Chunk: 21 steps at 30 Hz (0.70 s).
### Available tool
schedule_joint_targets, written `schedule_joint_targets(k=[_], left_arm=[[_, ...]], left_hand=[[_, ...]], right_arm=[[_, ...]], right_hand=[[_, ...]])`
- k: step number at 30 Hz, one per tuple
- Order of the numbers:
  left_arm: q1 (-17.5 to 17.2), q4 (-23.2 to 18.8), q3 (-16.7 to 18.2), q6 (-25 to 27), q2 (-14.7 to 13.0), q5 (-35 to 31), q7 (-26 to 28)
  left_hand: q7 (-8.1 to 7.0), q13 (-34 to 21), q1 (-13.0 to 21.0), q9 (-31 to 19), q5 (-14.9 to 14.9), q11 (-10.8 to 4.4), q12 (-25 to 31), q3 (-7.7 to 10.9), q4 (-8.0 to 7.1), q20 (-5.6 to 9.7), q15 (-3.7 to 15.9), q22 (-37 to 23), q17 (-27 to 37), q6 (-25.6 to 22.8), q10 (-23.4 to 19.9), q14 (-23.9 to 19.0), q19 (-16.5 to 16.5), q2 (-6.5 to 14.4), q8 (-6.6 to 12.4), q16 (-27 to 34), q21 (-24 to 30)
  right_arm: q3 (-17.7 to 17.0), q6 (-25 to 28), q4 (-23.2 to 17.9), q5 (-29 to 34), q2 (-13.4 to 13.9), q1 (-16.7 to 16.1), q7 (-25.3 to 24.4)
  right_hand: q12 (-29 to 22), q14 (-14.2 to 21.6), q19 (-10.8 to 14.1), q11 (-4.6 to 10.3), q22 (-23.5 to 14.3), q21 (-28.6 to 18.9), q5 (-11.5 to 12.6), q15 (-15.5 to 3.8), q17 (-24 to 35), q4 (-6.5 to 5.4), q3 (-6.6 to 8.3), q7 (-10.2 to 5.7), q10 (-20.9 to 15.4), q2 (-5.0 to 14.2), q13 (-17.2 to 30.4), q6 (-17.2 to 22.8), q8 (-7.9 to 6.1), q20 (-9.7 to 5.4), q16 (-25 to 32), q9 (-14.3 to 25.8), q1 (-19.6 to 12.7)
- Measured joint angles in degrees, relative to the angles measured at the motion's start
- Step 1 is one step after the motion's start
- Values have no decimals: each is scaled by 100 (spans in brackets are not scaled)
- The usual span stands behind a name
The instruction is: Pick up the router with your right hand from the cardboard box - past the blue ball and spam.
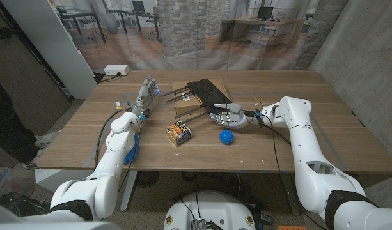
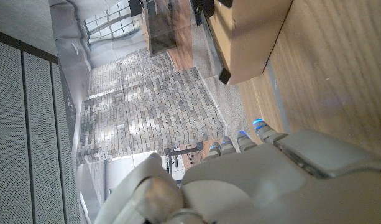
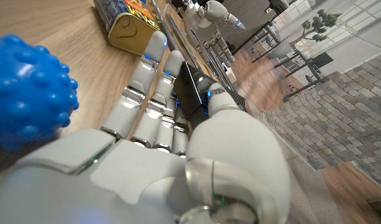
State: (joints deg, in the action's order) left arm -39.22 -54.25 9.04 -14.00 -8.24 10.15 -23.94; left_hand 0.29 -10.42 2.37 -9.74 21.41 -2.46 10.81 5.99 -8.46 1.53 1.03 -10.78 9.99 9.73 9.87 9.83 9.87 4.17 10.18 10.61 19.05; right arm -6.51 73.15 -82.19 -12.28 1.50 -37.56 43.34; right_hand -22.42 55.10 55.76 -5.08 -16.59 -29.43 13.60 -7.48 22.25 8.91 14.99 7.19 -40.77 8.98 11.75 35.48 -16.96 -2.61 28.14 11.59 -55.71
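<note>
The router lies on the cardboard box; my right hand, thumb and fingers closing, reaches its near corner, beyond blue ball and spam; next I must lift it.

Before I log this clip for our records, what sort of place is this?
Probably a robot test setup, not a real office: behind the wooden table hangs a printed backdrop of desks and brick columns, with a plain grey wall to one side.
</note>
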Motion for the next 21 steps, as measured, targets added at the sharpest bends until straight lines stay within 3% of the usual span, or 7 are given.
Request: schedule_joint_targets(k=[4, 9, 15, 21], left_arm=[[0, -5, 9, 0, 10, -16, -1], [-9, -63, 12, 6, 21, -30, 0], [-31, -120, 12, 43, 23, -44, 7], [-46, -186, -1, 68, 24, -49, 15]], left_hand=[[0, 0, 0, 0, 0, 0, 0, -23, -23, 0, 0, 0, 0, 0, 0, 0, 0, 0, 0, 0, 0], [0, 0, 23, 1, 0, 0, 0, -47, 1, 0, 0, 0, 0, 0, 0, 0, 0, 23, 0, 0, 0], [0, 0, 23, 1, 22, 0, 0, -47, 1, 0, 0, 0, 0, 0, 0, 0, 0, 23, 0, 0, -25], [0, 0, 23, 1, 21, 0, 0, -47, 1, 0, 0, 0, 0, 0, 0, 0, 0, 23, 0, 0, -25]], right_arm=[[-47, 138, -150, 45, -68, -24, -225], [-96, 237, -297, 79, -132, -60, -433], [-165, 247, -443, 93, -215, -123, -585], [-220, 231, -550, 97, -275, -175, -732]], right_hand=[[-100, 385, 24, -26, -214, -349, -22, -116, 487, -9, 151, -1, -348, -154, 0, 449, -136, -186, 390, 8, -281], [-112, 667, 57, -68, -480, -799, -106, -142, 941, -167, 309, 108, -577, -455, 0, 711, -303, -388, 674, 8, -583], [-333, 829, 25, -122, -652, -1152, -217, -103, 1294, -259, 401, 163, -690, -679, 1, 858, -413, -441, 862, 8, -807], [-439, 943, -23, -146, -718, -1324, -240, -109, 1490, -259, 401, 214, -777, -778, 0, 969, -431, -489, 938, 8, -906]])
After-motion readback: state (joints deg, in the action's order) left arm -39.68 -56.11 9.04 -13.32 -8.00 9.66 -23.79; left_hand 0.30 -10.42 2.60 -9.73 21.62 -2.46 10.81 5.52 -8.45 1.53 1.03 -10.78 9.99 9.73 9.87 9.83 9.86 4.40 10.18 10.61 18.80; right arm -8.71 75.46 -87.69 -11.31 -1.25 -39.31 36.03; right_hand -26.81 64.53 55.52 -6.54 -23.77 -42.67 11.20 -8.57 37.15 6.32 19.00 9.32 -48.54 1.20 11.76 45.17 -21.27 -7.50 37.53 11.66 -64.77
